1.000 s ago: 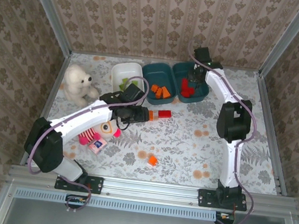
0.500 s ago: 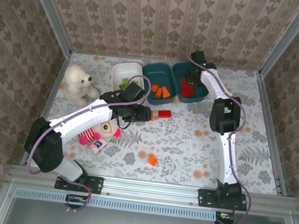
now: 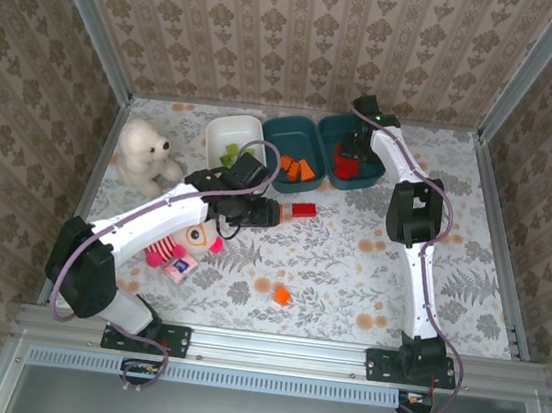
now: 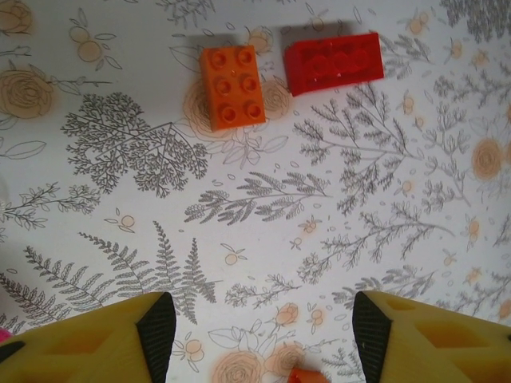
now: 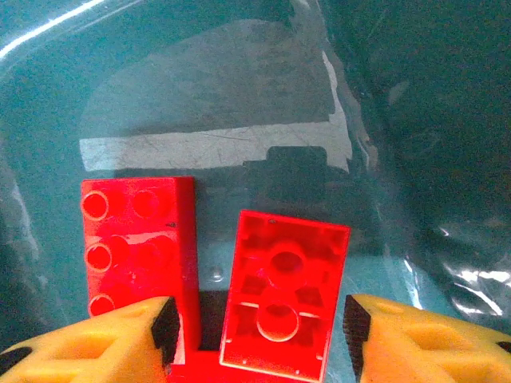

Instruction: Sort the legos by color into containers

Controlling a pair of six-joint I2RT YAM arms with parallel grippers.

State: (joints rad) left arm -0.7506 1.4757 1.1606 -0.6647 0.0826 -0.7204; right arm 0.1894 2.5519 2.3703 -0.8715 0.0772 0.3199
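Inside teal tray (image 5: 200, 80), red brick (image 5: 283, 295) lies hollow side up under released right pincer (image 5: 259, 323); left pincer (image 4: 262, 327) released above surface (image 4: 359, 199).

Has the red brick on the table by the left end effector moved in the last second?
No. The red brick sits where it was, just in front of the middle teal tray.
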